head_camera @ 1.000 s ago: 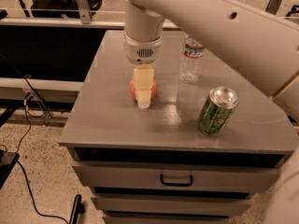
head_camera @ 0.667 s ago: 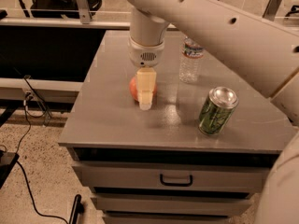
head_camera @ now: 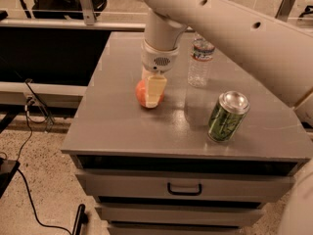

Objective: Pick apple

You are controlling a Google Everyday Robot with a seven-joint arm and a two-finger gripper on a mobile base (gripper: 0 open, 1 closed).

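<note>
Nearest the camera is the front of a grey cabinet, its top drawer (head_camera: 127,186) carrying a dark handle (head_camera: 184,188) at the middle, with further drawer fronts below it. To the left, a black cable (head_camera: 30,199) trails across the speckled floor. The cabinet's flat grey surface (head_camera: 122,126) carries three things. Closest, on the right side, a green can (head_camera: 227,116) with a silver top stands upright, well apart from the rest. Further in and left of centre sits the apple (head_camera: 141,93), reddish-orange, resting on the surface. The gripper (head_camera: 153,99) is down over it from above: its pale, cream-coloured end covers the apple's right half, so that only the left side of the fruit shows. Whether the gripper has closed on the apple or only sits around it, I cannot tell. Above it, the white round wrist (head_camera: 159,58) with a small grille stands nearly upright. Behind and to the right, a clear water bottle (head_camera: 200,61) with a blue-and-white label stands upright, near the gripper but apart from it. The thick white arm (head_camera: 239,31) sweeps from the wrist across the upper right, over the bottle and can. Beyond the surface runs a pale rail (head_camera: 58,23) with a dark panel (head_camera: 49,53) beneath it.
</note>
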